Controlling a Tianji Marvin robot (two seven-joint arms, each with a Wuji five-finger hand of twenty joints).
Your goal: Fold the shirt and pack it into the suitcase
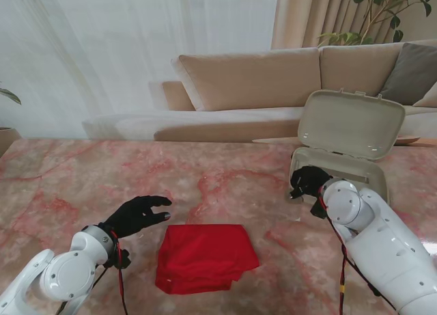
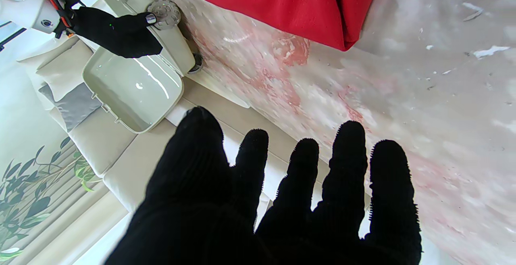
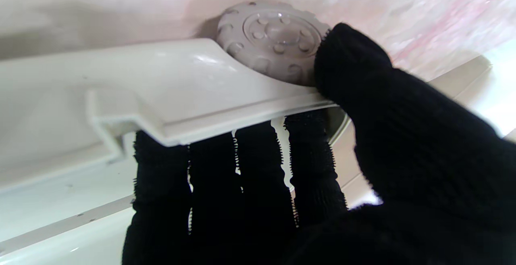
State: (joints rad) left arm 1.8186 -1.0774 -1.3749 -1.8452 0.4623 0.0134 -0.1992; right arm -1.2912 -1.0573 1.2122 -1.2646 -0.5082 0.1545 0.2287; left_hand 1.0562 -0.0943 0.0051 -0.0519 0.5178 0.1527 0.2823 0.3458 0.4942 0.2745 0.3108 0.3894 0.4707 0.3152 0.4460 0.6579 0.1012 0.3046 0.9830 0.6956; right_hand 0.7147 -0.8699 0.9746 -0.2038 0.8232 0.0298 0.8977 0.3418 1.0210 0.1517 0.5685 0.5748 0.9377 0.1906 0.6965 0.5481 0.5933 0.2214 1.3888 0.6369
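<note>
A pink-veined marble table point(image 1: 225, 185) is seen carrying the whole scene, with a beige sofa point(image 1: 273, 79) beyond its far edge. A pale beige hard-shell plastic suitcase point(image 1: 345, 147) stands opened at the robot's right, its lid raised toward the sofa. The red knit shirt point(image 1: 205, 255), already folded into a rough square, lies flat on the marble, just beside the outstretched left fingertips point(image 1: 162, 204) and well apart from the case.

The black-gloved right hand point(image 1: 308, 182) is shown closed over the suitcase's near corner: in the right wrist view 4 fingers point(image 3: 213, 168) are tucked inside the shell's rim while the thumb presses on the outside, next to a ribbed round caster wheel point(image 3: 278, 39). The black-gloved left hand point(image 2: 282, 192) is held empty above the table, all 5 fingers spread and nothing touched.

The fold is judged finished and the packing not yet begun. For the step in hand to be done well, the case should be drawn by the right hand over the table toward the shirt, and the shirt should be gathered from its thick folded edge, with fingers slid beneath all layers, so that the square is lifted whole and not pulled open on the way to the open shell.
</note>
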